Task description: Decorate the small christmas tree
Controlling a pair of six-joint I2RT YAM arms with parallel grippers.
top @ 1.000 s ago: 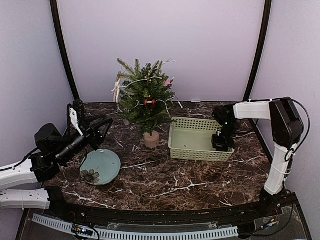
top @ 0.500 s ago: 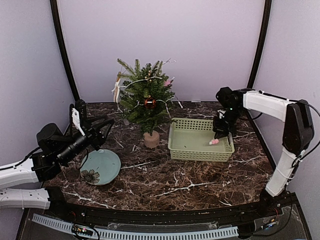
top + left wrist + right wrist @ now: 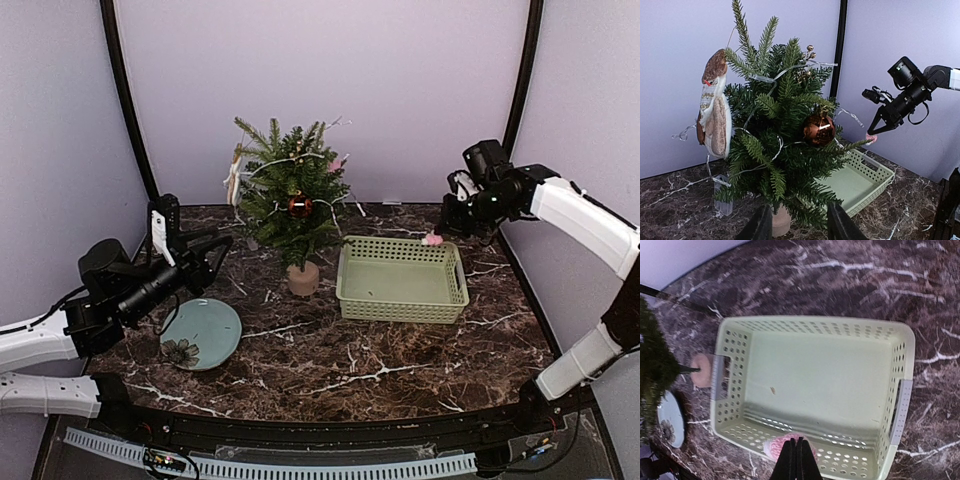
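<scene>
Aloft, right hand (image 3: 438, 234) pinches pink ornament (image 3: 431, 239) over basket (image 3: 402, 310) rim, tree (image 3: 290, 195) well apart.

tbl (image 3: 330, 365): dark marble | on it: potted xmas tree (image 3: 291, 205) | grn basket (image 3: 402, 308) | plate (image 3: 212, 325)

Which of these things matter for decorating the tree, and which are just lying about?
For the job: tree; pink ornament, pinched in the right gripper; probably the basket.
Lying about: plate.
</scene>
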